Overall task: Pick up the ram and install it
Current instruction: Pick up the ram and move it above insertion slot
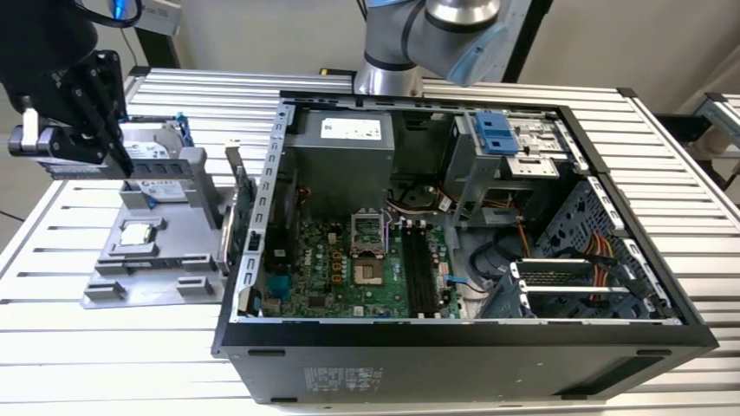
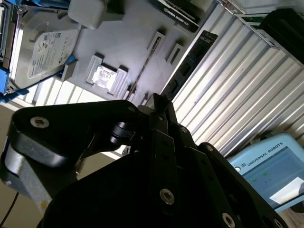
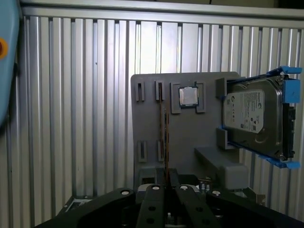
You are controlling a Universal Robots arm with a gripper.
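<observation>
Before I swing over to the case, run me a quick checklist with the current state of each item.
1. Ram gripped: ok; the ram juts from the claw's closed tips in the second wrist view.
2. Claw well above the gray holder: ok in the exterior view.
3. Case open, motherboard exposed: ok.
4. Memory slots empty, latches open: cannot tell.
5. Ram over the slots: not ok; the claw hangs over the holder, on the exterior view's left of the case.

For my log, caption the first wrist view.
Gripper holds the ram edge-on above a gray tray carrying a processor chip and blue-framed hard drive.
</observation>
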